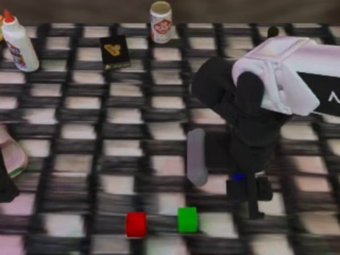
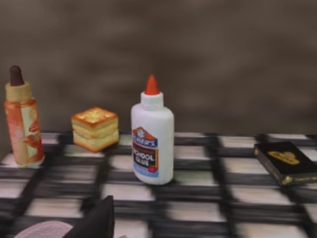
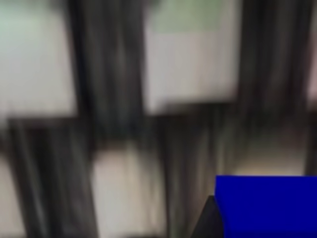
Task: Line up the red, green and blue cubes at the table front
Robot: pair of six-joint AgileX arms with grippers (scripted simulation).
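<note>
Red cube (image 1: pixel 136 223) and green cube (image 1: pixel 187 219) already sit side by side at the counter (image 1: pixel 79 133) front. Right gripper (image 1: pixel 248 190), jaws clenched on the blue cube (image 1: pixel 238 177), hangs just right of green; placing it remains. Left arm (image 1: pixel 8 170) parked at the left edge.

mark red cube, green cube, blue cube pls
red cube (image 1: pixel 136 223), top view, top face.
green cube (image 1: pixel 187 219), top view, top face.
blue cube (image 3: pixel 267 206), right wrist view, facing side.
</note>
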